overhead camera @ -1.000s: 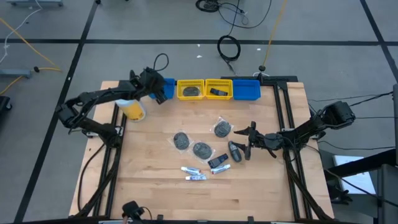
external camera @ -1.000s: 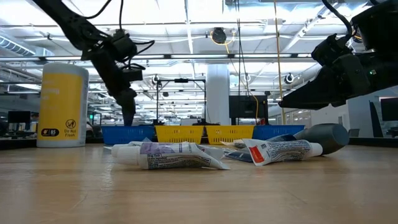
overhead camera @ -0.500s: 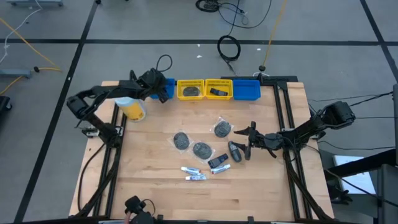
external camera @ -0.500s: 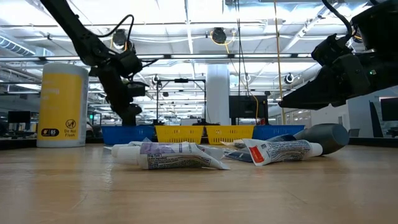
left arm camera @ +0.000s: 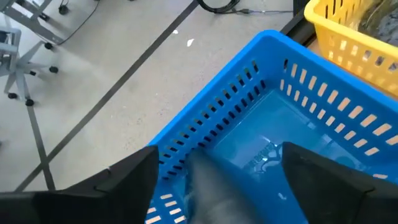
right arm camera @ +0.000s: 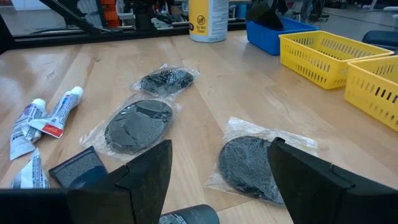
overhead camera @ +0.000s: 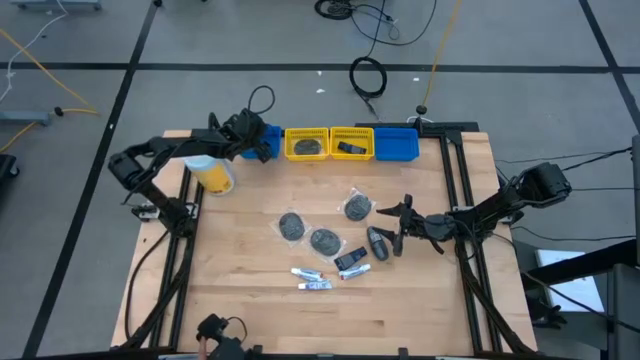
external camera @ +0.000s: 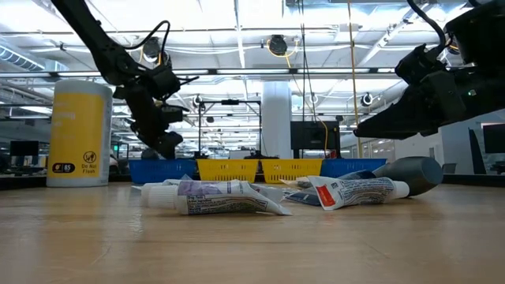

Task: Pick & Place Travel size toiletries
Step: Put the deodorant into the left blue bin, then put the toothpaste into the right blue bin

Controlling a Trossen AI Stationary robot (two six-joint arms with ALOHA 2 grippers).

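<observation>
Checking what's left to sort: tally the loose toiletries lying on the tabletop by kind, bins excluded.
Wrapped grey discs: 3
White tubes: 3
Dark bottle: 1
Dark flat packet: 1
Total: 8

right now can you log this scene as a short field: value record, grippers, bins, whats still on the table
left gripper: open, over the left blue bin
item under it: grey, blurred, inside that bin
right gripper: open, empty, hovering by the dark bottle
bins: blue, yellow, yellow, blue, in a row at the far edge
wrapped grey discs: three loose on the table
tubes: near the front
yellow canister: upright, left of the bins
</observation>
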